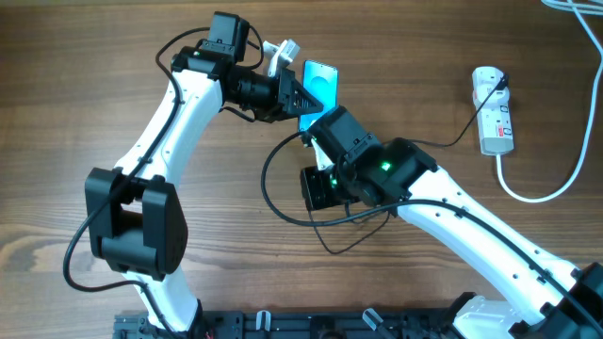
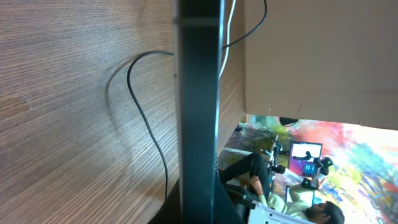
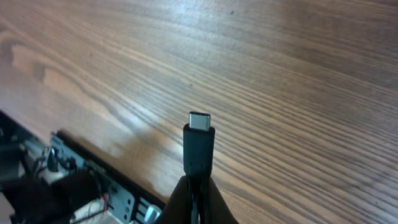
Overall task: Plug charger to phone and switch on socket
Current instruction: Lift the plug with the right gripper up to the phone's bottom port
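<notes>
Teal-screened phone [image 1: 322, 80] sat clamped in the left tool [image 1: 294, 94], held above the bench [image 1: 94, 56], apparently to present its port. For insertion, the right tool [image 3: 198, 196] was closed on the charger [image 3: 199, 140], plug tip outward. At three o'clock, well apart, lay the socket [image 1: 495, 111].

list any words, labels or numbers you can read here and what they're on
No text is readable.
socket: red marks, too small to read.
phone: glowing screen, nothing legible.
charger plug: no marking visible.
background monitor: blurred.
</notes>
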